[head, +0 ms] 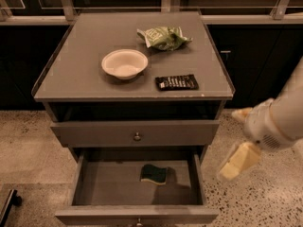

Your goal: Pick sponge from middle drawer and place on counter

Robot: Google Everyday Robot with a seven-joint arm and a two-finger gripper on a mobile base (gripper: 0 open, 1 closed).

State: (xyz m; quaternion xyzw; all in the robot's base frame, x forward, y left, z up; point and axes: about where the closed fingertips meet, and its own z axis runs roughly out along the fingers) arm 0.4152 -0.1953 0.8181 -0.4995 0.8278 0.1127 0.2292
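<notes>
Green-and-yellow foam sponge (154,174), lying mid-tray in the open middle drawer (109,189).
Gripper (232,143) is hovering right of the drawer, fingers spread, carrying nothing. Sponge is looking light, soft and squashable, so pinching across its narrow waist should suit. Counter (85,41) is waiting above the drawer.

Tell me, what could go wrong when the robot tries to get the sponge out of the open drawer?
1. The gripper hangs to the right, outside the middle drawer. Swinging in, it might bump the drawer's side wall.
2. The sponge lies mid-tray, lower than the shut drawer above, so the gripper might hit that front panel.
3. On the counter, the white bowl, snack bag and black wrapper could get knocked at set-down.
</notes>
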